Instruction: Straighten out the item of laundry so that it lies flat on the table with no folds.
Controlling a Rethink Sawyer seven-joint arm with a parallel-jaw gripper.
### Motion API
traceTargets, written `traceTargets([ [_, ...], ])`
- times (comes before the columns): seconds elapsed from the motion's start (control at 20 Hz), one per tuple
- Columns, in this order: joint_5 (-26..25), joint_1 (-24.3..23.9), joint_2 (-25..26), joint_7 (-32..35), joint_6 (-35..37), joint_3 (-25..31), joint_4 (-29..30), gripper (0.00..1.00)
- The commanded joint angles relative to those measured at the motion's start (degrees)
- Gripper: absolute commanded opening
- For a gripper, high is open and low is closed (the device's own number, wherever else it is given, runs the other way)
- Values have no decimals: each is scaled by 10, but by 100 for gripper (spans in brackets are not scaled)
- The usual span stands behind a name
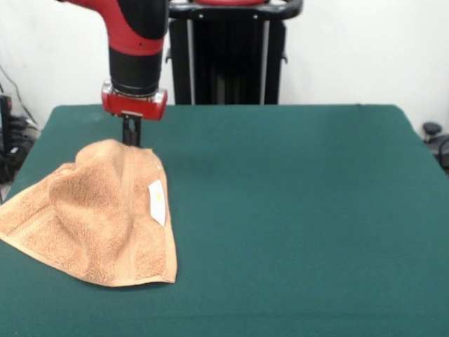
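Note:
The orange-tan towel (95, 217) lies rumpled on the left part of the dark green table (295, 210). It is folded over itself, with a raised hump in the middle and a border band running down its right side. A white label (157, 201) shows at its right edge. My gripper (131, 139) hangs from the red and black arm at the towel's far edge. Its dark fingers (128, 130) stand close together, reaching down at that edge, and the towel hides their tips.
The robot's black pedestal (228, 56) stands behind the table's far edge. The towel's left corner reaches the table's left edge. Bare green surface stretches to the right of the towel.

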Motion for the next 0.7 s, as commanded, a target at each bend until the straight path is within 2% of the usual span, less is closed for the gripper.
traceTargets([
  [0.05,2,26,33,103,-27,32,11,0],
  [0.25,6,25,18,104,-23,38,17,0],
  [0.5,9,16,-68,93,28,46,68,0],
  [0.7,10,3,-99,83,42,59,84,0],
])
